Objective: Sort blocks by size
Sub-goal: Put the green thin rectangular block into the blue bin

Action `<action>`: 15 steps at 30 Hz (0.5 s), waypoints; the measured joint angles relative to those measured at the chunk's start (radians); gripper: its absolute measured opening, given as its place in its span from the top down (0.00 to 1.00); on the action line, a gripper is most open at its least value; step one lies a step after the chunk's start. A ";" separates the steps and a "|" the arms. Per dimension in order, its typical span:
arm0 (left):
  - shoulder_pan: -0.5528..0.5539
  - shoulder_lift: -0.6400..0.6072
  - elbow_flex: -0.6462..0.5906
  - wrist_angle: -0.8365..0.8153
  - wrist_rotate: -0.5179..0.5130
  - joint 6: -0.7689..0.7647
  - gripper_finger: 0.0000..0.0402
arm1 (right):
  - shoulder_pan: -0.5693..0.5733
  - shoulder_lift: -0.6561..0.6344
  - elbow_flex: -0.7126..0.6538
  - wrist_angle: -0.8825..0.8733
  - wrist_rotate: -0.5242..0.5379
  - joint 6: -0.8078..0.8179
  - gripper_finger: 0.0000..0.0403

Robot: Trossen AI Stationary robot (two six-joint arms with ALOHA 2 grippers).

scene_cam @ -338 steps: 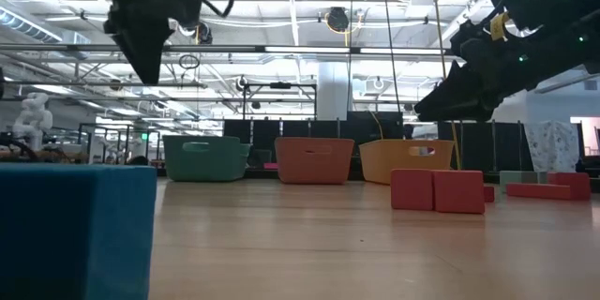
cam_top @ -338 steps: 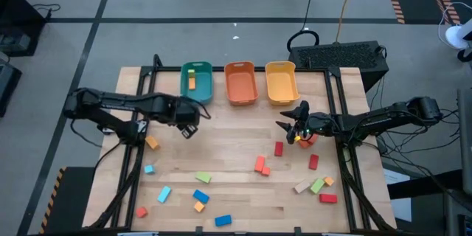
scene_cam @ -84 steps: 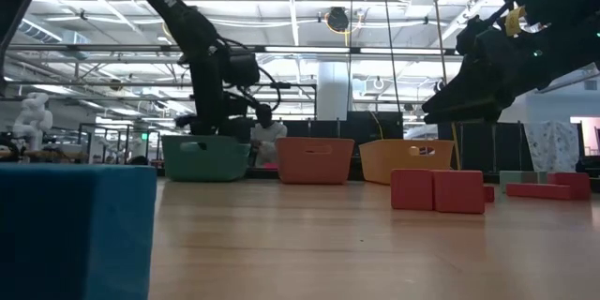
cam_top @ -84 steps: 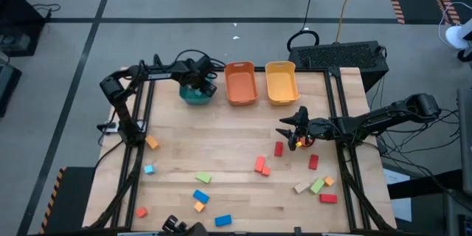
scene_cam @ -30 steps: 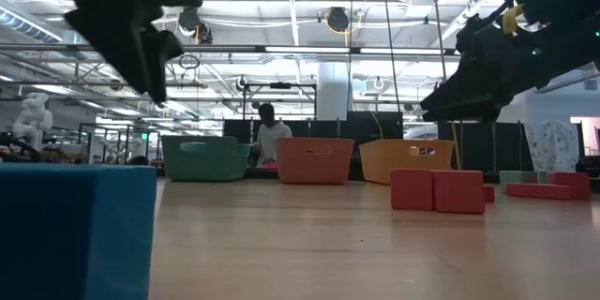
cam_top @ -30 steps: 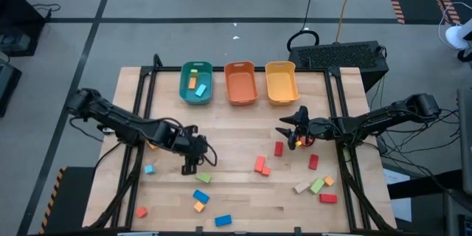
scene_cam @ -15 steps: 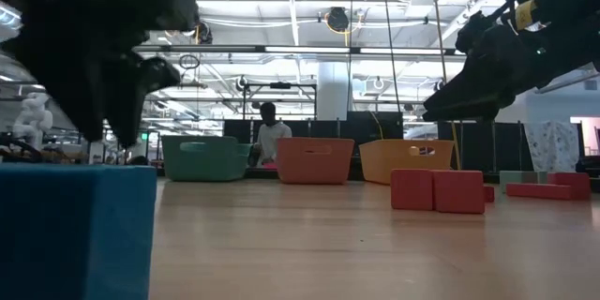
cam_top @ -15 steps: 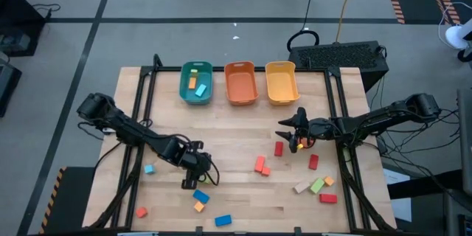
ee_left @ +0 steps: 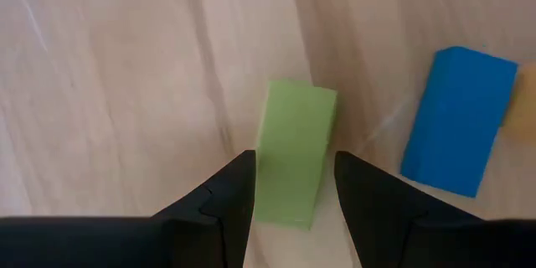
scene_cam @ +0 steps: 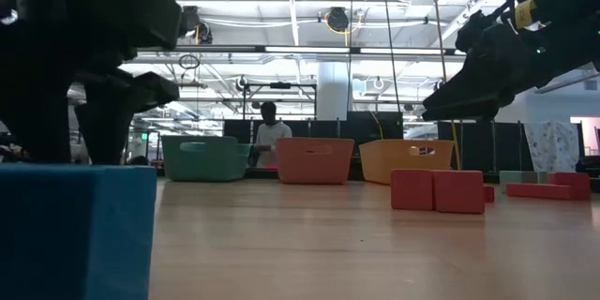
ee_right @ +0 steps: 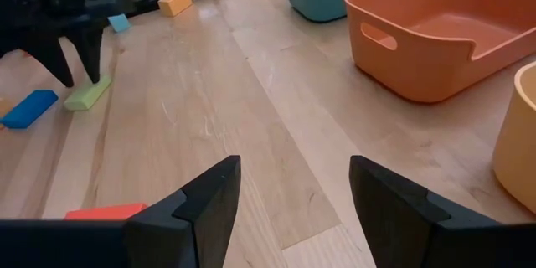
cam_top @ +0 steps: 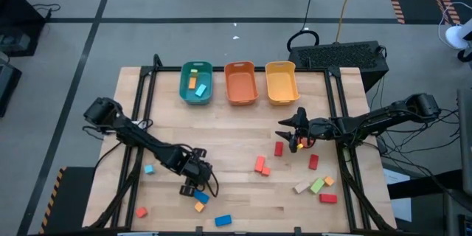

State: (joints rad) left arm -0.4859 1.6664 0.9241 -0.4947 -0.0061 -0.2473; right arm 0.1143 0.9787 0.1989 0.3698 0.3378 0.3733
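Note:
A green bar block [ee_left: 293, 134] lies flat on the wooden table, with a blue bar [ee_left: 456, 121] close beside it. My left gripper [ee_left: 295, 188] points down over the green block's one end. It is open, with a finger on either side of the block, and touches nothing that I can see. In the high view it [cam_top: 196, 181] hides the block. My right gripper [ee_right: 289, 218] hangs open over the table's right half [cam_top: 285, 127], near a red block [cam_top: 279, 148]. The right wrist view shows the left fingers [ee_right: 90, 65] just above the green block [ee_right: 88, 94].
Teal [cam_top: 196, 82], orange [cam_top: 240, 82] and yellow [cam_top: 281, 81] bins stand in a row at the far edge; the teal one holds three blocks. Loose blocks lie near the front left [cam_top: 200, 197] and right [cam_top: 318, 185]. A person stands beyond the table [scene_cam: 269, 131].
My left gripper has moved toward the table's near edge and down, with a large turn, until its open fingers stand astride the green block's end. The block has not moved. My right arm has kept still.

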 joint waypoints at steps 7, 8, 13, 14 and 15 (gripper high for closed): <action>-0.011 0.053 0.001 -0.009 -0.026 0.025 0.54 | 0.000 0.000 0.000 0.000 -0.001 0.000 0.48; -0.013 0.060 0.003 -0.008 -0.033 0.026 0.52 | 0.000 0.000 0.000 0.000 -0.002 0.000 0.48; -0.014 0.082 0.005 -0.008 -0.054 0.018 0.43 | 0.000 0.000 0.000 0.000 -0.002 0.000 0.48; -0.013 0.082 0.005 -0.008 -0.056 0.017 0.43 | 0.000 0.000 0.000 0.000 -0.001 0.000 0.48; -0.011 0.083 0.005 -0.008 -0.062 0.007 0.42 | 0.000 0.000 0.000 0.000 -0.001 0.000 0.48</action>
State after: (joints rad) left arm -0.4968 1.7493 0.9287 -0.5027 -0.0678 -0.2407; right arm 0.1140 0.9785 0.1989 0.3695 0.3369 0.3733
